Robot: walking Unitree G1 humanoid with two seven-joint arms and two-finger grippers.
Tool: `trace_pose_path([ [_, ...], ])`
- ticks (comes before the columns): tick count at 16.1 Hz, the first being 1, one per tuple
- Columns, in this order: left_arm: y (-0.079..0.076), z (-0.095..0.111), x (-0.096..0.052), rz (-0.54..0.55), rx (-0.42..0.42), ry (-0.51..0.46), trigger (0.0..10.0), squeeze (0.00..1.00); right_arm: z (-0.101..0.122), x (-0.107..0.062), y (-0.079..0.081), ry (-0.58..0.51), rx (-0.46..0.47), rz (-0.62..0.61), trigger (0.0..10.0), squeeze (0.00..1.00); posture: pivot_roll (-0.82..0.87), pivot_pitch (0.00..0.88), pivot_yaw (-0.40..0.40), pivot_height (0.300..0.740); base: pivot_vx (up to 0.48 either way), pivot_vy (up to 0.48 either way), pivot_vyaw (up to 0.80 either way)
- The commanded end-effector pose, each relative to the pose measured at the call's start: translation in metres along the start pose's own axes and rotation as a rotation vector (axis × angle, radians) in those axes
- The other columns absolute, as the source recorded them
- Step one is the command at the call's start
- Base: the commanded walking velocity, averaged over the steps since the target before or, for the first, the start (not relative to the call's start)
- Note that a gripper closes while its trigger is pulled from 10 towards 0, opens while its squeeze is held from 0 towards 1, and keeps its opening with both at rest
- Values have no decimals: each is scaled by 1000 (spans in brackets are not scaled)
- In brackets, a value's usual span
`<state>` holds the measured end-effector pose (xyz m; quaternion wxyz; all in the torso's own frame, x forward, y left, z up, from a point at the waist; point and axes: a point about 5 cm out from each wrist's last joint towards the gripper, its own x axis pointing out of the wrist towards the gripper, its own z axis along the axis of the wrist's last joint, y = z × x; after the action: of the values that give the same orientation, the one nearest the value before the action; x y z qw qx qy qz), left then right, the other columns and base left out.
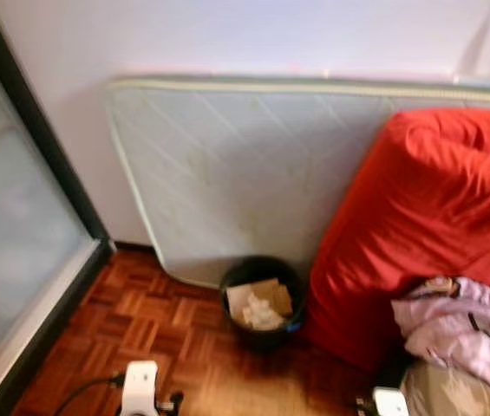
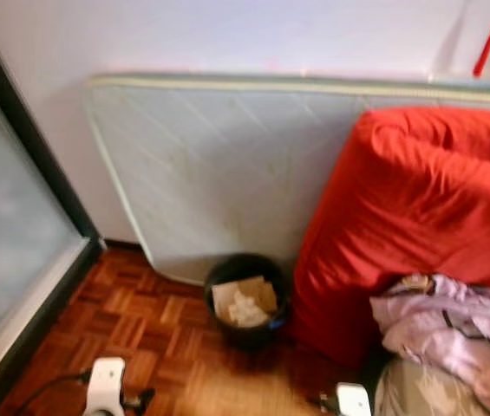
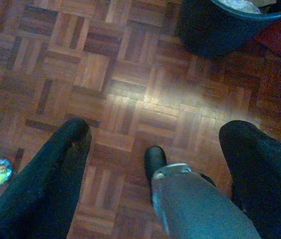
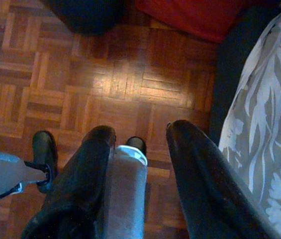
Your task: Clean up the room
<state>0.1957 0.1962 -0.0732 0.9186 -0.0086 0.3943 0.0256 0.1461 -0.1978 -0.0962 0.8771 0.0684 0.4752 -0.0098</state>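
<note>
**Both end effectors idle above the parquet, waste bin ahead**

In your head view, a black waste bin [image 1: 262, 312] holding crumpled paper and cardboard [image 1: 258, 303] stands on the parquet floor [image 1: 158, 338] at 6 o'clock, touching a pale mattress [image 1: 236, 173] propped against the wall. At 2 o'clock you see a red cushion [image 1: 427, 225], with a lilac garment [image 1: 461, 334] heaped at 4 o'clock.

In your left wrist view, the left end effector [image 3: 155, 149] hangs released, fingers spread wide, above bare parquet, the bin beyond it.

In your right wrist view, the right end effector [image 4: 140, 134] is released too, beside a leaf-patterned fabric [image 4: 264, 149].
</note>
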Motion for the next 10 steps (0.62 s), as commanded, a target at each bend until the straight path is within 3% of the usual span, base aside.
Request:
trace_pose_path([
  [1, 8, -1, -1, 21, 2, 0, 10000, 0, 0, 1, 6, -1, 8, 10, 10000, 0, 26, 0, 4, 740, 0, 0, 0],
  [2, 8, -1, -1, 23, 0, -2, 10000, 0, -1, 2, 7, 2, 8, 11, 10000, 0, 25, 0, 4, 740, 0, 0, 0],
  [10, 8, -2, -2, 24, 1, 2, 10000, 0, -2, 2, 8, 15, 0, 16, 10000, 0, 24, 0, 3, 740, 0, 0, -786],
])
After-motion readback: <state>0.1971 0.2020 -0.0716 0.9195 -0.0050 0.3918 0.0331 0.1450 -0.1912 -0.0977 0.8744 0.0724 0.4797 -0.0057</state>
